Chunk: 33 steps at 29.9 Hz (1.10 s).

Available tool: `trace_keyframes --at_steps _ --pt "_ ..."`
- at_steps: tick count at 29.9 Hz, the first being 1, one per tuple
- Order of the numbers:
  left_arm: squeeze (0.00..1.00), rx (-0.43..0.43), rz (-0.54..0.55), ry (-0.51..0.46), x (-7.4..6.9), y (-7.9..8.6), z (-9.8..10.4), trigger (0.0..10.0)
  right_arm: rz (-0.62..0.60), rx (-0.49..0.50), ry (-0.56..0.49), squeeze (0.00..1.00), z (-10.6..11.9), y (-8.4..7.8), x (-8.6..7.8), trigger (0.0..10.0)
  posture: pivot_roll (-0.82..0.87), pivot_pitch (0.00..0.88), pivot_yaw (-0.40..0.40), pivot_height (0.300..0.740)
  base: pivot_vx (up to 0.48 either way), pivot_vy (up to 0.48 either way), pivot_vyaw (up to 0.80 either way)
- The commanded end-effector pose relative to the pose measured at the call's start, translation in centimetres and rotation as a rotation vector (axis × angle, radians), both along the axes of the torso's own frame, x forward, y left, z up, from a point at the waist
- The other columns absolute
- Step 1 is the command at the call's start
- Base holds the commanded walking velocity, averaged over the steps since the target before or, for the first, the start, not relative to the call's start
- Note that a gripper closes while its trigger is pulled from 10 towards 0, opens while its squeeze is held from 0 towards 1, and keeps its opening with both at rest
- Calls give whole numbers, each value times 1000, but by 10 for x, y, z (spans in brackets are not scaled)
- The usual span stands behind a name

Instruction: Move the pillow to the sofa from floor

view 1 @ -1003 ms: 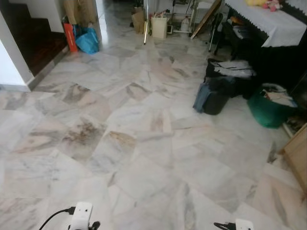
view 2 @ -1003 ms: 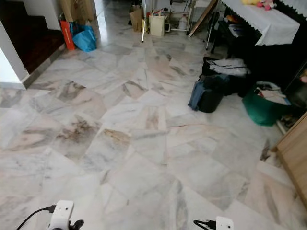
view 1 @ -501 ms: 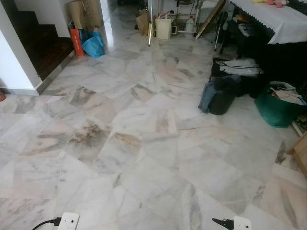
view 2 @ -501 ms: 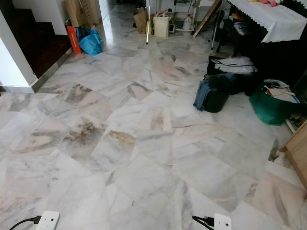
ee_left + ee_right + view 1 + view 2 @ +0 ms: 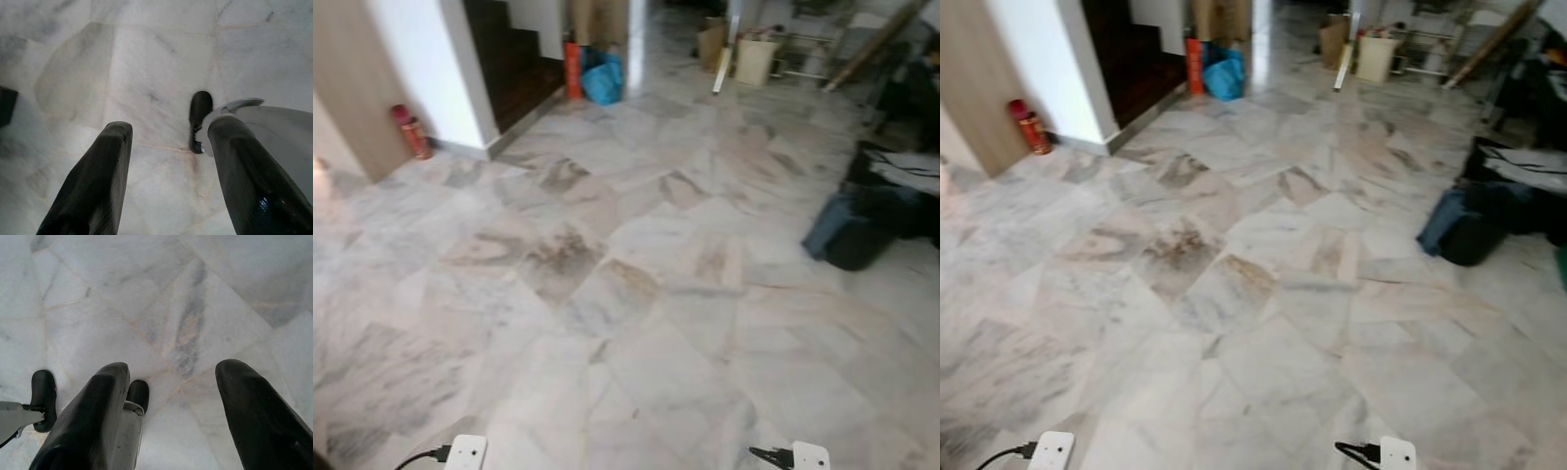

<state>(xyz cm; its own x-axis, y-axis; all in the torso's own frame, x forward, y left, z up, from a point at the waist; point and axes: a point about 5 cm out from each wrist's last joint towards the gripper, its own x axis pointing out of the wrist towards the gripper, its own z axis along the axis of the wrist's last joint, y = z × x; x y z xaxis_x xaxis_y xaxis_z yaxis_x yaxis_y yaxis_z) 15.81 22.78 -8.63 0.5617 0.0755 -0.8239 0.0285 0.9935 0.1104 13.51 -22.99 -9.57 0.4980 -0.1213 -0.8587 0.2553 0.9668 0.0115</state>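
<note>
Now leftward view: red extinguisher (image 5: 410, 132) newly visible.

The floor (image 5: 636, 294) is white-grey marble with grey veins and tan-brown smudges, darkest near centre. At ten o'clock stands a red cylinder (image 5: 410, 131) against a light brown wood panel (image 5: 352, 88) and a white wall (image 5: 435, 69). At twelve o'clock sit a bright blue bag (image 5: 603, 80) and an orange-red one (image 5: 572, 69). At three o'clock lies a dark blue-black bag (image 5: 847, 230).
</note>
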Motion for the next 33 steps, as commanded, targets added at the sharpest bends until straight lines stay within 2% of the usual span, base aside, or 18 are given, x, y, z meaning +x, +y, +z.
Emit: trace_keyframes --at_steps 1,7,14,20,33 --pt "0 12 -16 9 2 -4 0 10000 5 -1 6 0 -1 0 -2 10000 51 0 -25 740 0 0 800" --pt "0 6 -34 -12 18 -22 3 10000 6 -2 7 0 -1 1 -2 10000 50 0 -20 740 0 0 800" --pt "0 6 -45 -14 23 -31 3 10000 9 -1 10 0 -1 2 -3 10000 54 0 -23 740 0 0 800" --pt "0 14 -35 -7 19 -24 2 10000 13 0 10 0 -1 2 -3 10000 56 0 -25 740 0 0 800" --pt "0 13 -34 -4 17 -22 2 10000 18 0 12 0 -2 2 -3 10000 54 0 -26 740 0 0 800"
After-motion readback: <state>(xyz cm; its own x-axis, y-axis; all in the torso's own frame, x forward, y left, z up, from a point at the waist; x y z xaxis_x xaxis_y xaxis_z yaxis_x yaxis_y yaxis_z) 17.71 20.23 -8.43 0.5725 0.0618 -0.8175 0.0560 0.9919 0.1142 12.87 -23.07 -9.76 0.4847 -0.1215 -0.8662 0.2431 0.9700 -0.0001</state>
